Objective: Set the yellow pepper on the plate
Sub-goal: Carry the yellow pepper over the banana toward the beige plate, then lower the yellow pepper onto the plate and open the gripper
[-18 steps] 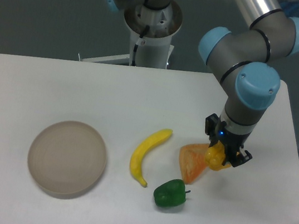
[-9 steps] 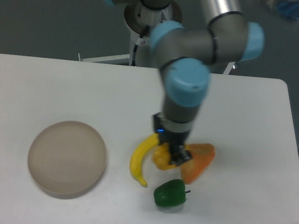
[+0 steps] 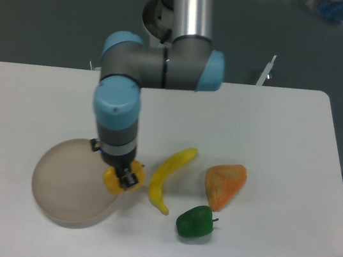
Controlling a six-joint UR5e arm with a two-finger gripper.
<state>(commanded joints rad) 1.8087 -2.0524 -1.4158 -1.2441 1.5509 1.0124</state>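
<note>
The yellow pepper [image 3: 114,181] is held in my gripper [image 3: 122,177], which is shut on it. It hangs just above the right rim of the round beige-tan plate [image 3: 66,184], which lies at the front left of the table. Only parts of the pepper show around the black fingers. The arm comes down from the back and covers the plate's upper right edge.
A long curved yellow banana [image 3: 169,175] lies just right of the gripper. An orange triangular wedge [image 3: 224,183] and a green pepper [image 3: 195,222] lie further right. The white table's front edge runs along the bottom.
The gripper has carried the yellow pepper leftward, from beside the orange wedge, over the banana, to the plate's right rim. The wedge, banana and green pepper now stay put.
</note>
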